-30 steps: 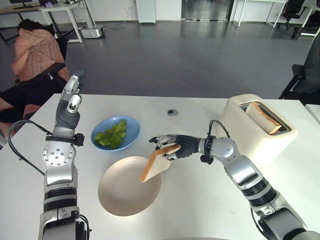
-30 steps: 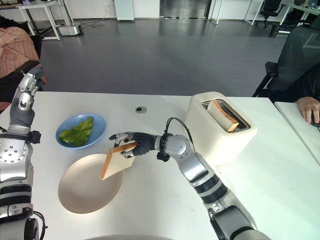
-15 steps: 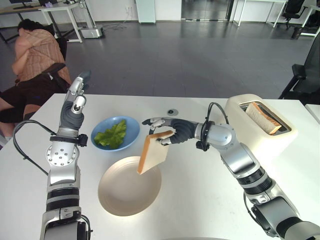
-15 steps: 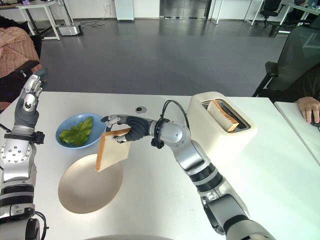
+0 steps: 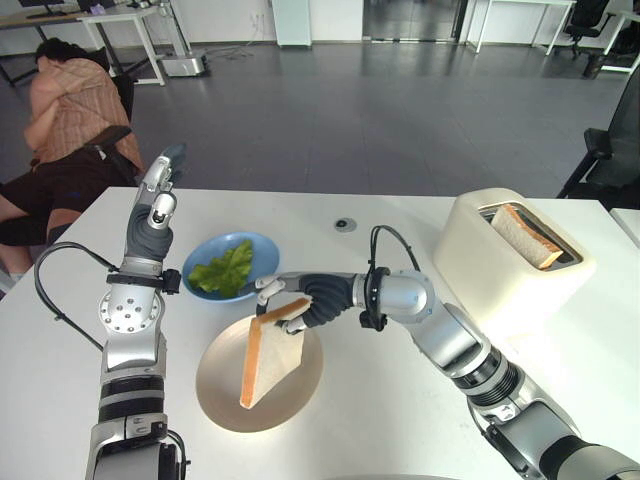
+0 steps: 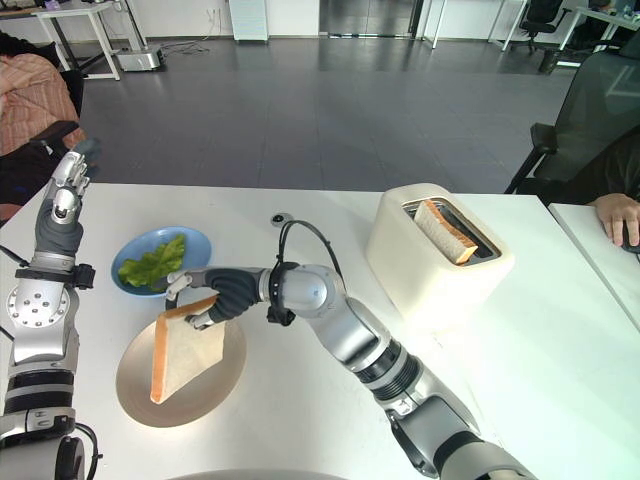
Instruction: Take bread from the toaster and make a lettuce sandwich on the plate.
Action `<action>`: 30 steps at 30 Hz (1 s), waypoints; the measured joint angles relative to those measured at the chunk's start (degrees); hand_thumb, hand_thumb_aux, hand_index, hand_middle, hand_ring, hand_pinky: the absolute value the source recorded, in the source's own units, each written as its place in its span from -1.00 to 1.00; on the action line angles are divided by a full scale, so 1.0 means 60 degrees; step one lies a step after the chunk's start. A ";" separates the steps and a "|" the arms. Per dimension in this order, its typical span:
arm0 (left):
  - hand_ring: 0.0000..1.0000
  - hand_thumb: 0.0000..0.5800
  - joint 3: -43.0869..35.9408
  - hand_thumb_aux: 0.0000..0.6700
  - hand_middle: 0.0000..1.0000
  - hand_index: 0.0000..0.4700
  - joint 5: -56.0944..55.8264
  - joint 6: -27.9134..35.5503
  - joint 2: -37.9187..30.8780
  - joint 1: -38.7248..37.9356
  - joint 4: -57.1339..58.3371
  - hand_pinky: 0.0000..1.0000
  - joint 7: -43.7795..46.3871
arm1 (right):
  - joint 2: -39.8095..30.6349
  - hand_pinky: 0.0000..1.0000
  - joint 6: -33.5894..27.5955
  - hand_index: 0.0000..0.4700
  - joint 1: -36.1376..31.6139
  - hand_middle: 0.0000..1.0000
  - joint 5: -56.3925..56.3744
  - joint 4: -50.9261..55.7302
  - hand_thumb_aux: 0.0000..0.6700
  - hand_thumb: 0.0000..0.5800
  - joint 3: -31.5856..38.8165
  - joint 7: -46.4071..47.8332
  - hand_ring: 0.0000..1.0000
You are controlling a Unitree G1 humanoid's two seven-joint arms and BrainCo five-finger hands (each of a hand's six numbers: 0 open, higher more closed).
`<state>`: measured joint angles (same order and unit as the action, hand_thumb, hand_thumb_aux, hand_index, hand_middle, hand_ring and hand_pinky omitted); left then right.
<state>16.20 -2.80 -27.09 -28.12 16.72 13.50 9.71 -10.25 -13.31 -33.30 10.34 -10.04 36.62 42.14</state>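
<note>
Over the plate (image 5: 213, 382), my right hand (image 5: 305, 298) pinches a bread slice (image 5: 270, 362) by its top edge, hanging upright; my left hand (image 5: 155, 205) stands raised, fingers straight, left of the blue bowl (image 5: 266, 262).

On the white table (image 5: 350, 425) a cream round plate (image 5: 215, 385) is set below the right hand (image 5: 305, 300), a blue bowl (image 5: 262, 250) beside the left hand (image 5: 150, 215). A cream boxy toaster (image 5: 500, 280) is placed well right of both.

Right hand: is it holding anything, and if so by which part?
Yes. The right hand grips a slice of bread by its top edge; the slice hangs down over the plate. The left hand holds nothing.
</note>
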 measured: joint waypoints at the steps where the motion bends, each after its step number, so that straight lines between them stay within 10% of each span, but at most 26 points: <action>1: -1.00 -1.00 0.0000 -1.00 -1.00 -1.00 0.0000 0.0000 0.0001 0.0000 -0.0002 -1.00 -0.0002 | -0.0002 -1.00 -0.0008 1.00 0.0059 -1.00 0.0014 0.0040 1.00 1.00 0.0055 0.0016 -1.00; 12: -1.00 -1.00 -0.0001 -1.00 -1.00 -1.00 0.0003 0.0000 0.0018 -0.0007 -0.0015 -1.00 -0.0005 | 0.0207 -1.00 0.0148 1.00 0.0146 -1.00 0.0242 0.1064 1.00 1.00 0.0294 -0.0114 -1.00; 13: -1.00 -1.00 -0.0001 -1.00 -1.00 -1.00 0.0004 0.0000 0.0019 -0.0008 -0.0017 -1.00 -0.0005 | 0.0244 -1.00 0.0218 0.55 0.0134 -1.00 0.0250 0.1192 0.55 0.90 0.0291 -0.0154 -1.00; 14: -1.00 -1.00 -0.0001 -1.00 -1.00 -1.00 0.0004 0.0000 0.0019 -0.0009 -0.0023 -1.00 -0.0005 | 0.0303 -1.00 0.0298 0.08 0.0115 -1.00 0.0277 0.1354 0.08 0.58 0.0282 -0.0220 -1.00; 15: -1.00 -1.00 -0.0001 -1.00 -1.00 -1.00 0.0003 0.0000 0.0019 -0.0009 -0.0025 -1.00 -0.0005 | 0.0353 -1.00 0.0371 -1.00 0.0106 -1.00 0.0344 0.1464 -1.00 -1.00 0.0282 -0.0275 -1.00; 30: -1.00 -1.00 -0.0103 -1.00 -1.00 -1.00 0.0013 -0.0026 0.0062 0.0000 0.0076 -1.00 0.0018 | 0.1142 -1.00 0.2040 -1.00 -0.0735 -1.00 0.0533 0.2104 -1.00 -1.00 -0.1072 -0.1833 -1.00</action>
<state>15.58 -2.72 -27.24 -27.75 16.72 13.96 9.82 -3.40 -1.06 -37.71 13.54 2.59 30.19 31.14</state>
